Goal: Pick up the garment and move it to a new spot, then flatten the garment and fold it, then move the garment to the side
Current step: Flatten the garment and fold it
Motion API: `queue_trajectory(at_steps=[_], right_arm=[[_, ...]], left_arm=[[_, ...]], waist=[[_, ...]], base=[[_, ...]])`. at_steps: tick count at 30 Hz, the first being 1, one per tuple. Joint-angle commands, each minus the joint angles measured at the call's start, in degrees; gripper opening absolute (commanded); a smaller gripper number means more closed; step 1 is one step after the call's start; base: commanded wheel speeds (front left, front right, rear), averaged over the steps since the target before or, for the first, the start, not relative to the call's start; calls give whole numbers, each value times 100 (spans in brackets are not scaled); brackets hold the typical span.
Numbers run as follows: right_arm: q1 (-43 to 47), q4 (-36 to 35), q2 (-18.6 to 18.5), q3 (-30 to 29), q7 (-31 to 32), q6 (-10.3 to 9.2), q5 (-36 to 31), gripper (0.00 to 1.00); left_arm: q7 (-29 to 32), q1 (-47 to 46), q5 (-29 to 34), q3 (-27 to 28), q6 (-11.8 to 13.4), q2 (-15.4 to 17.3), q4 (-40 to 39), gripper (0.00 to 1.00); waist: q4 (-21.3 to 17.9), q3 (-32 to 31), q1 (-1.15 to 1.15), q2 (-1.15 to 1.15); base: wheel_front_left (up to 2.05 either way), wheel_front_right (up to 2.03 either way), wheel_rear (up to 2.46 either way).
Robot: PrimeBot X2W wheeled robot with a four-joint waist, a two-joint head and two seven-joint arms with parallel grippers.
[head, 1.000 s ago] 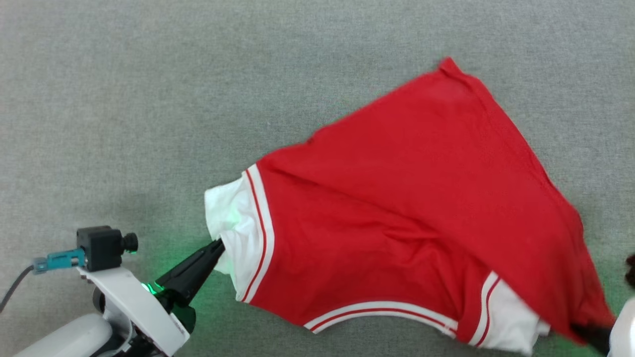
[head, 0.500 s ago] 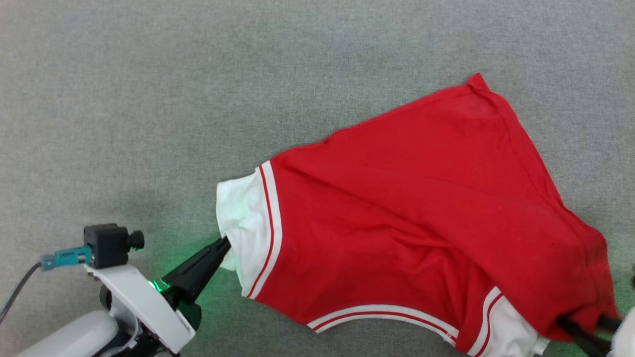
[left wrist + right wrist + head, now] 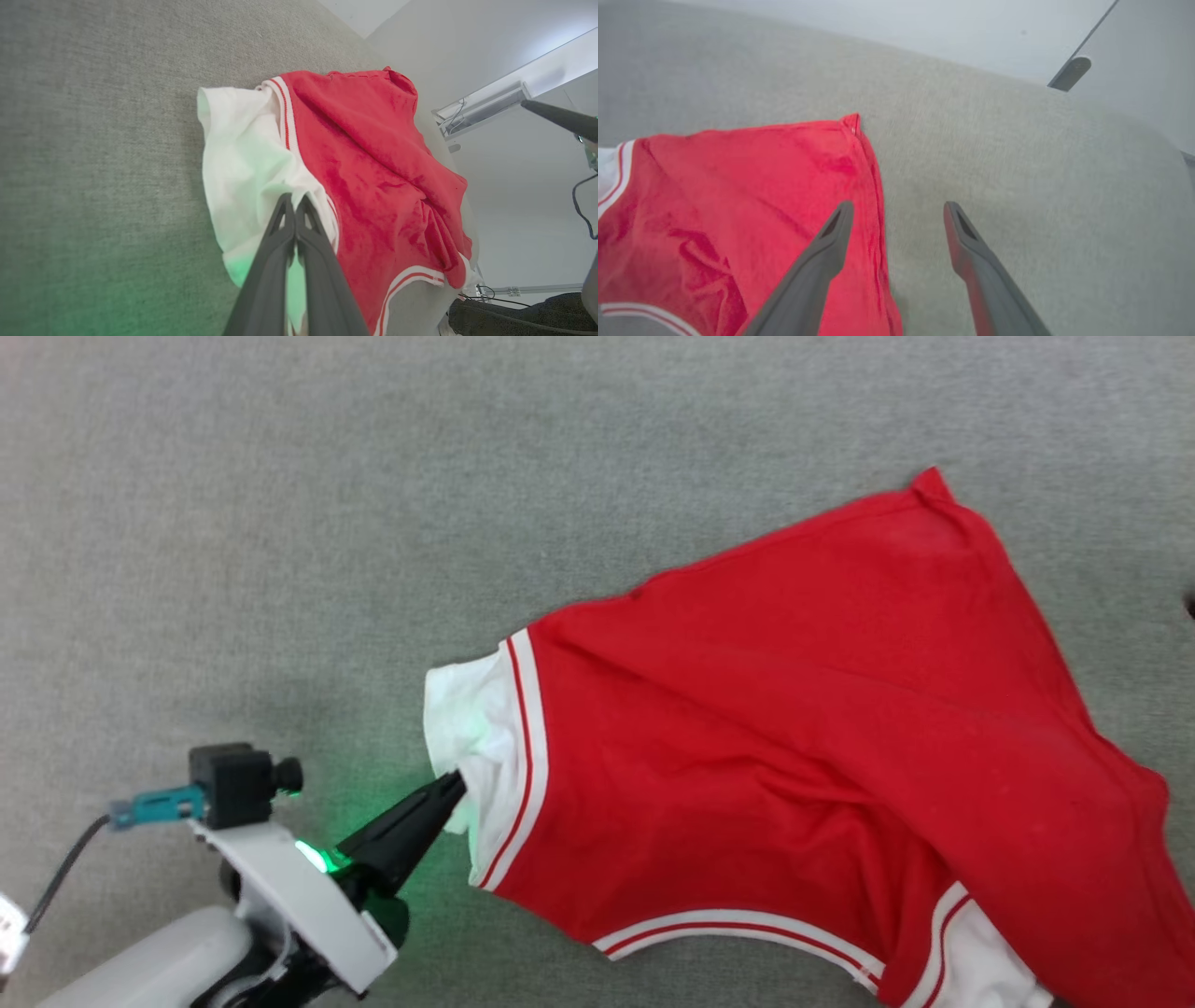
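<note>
The garment [image 3: 794, 709] is a bright red jersey with white-and-red striped trim, lying spread and wrinkled on the grey surface. One white sleeve [image 3: 467, 728] points toward my left gripper [image 3: 456, 782], which is shut on that sleeve's edge. In the left wrist view the closed fingertips [image 3: 294, 198] pinch the white fabric, with the red garment [image 3: 364, 154] beyond. My right gripper [image 3: 897, 207] stands open high above the table, nothing between its fingers; in its wrist view the left finger [image 3: 831, 238] shows against the red cloth, the right one against bare grey.
A grey felt-like table surface [image 3: 280, 523] stretches wide to the left and far side of the garment. Its far edge and a pale wall [image 3: 924, 28] show in the right wrist view. A dark finger of the other arm [image 3: 560, 120] shows at the left wrist view's right.
My right gripper has opened and let go of the garment's lower right red corner, and has left the head view. The head view has shifted. My left gripper keeps its hold.
</note>
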Motion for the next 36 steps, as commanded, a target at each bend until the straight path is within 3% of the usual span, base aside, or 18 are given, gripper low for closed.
queue_trajectory(at_steps=[1, 10, 14, 19, 20, 21, 22, 23, 28, 36], right_arm=[[-181, 181, -13, 211, -81, -2, -42, 100], [-2195, 2813, -243, 2154, -798, -3, -568, 100], [-2465, 3637, -608, 3055, -880, -3, -487, 100], [-2480, 4215, -897, 3776, -935, -3, -128, 100], [-2470, 4290, -922, 3881, -915, -3, -37, 92], [-2470, 4353, -947, 3978, -905, -3, 40, 29], [-2486, 4390, -966, 4039, -977, -3, 109, 9], [-2502, 4439, -972, 4045, -1067, -3, 162, 0], [-2846, 4725, -713, 3597, -1967, -3, 217, 0], [-3594, 5616, 86, 2170, -3631, -3, -216, 0]], left_arm=[[8, -60, 29, -6, -40, -43, 15, 0], [131, -402, 114, -118, -42, -423, 134, 0], [134, -511, 126, -199, -43, -559, 167, 0], [76, -548, 77, -250, -44, -624, 195, 0], [58, -551, 71, -258, -44, -628, 197, 0], [50, -550, 59, -256, -44, -630, 197, 0], [32, -545, 59, -255, -44, -630, 204, 0], [23, -535, 55, -257, -44, -622, 209, 0], [-68, -542, -32, -34, -44, -580, 367, 0], [-135, -1009, -121, 1010, -44, -646, 690, 0]], waist=[[91, 103, 0, 0], [479, 420, 0, 0], [631, 495, 0, 0], [722, 534, 0, 0], [729, 535, 0, 0], [732, 532, 0, 0], [731, 519, 0, 0], [724, 499, 0, 0], [651, 334, 0, 0], [501, 66, 0, 0]], base=[[0, 0, 0], [0, 0, 0], [0, 0, 0], [0, 0, 0], [0, 0, 0], [0, 0, 0], [0, 0, 0], [0, 0, 0], [0, 0, 0], [0, 0, 0]])
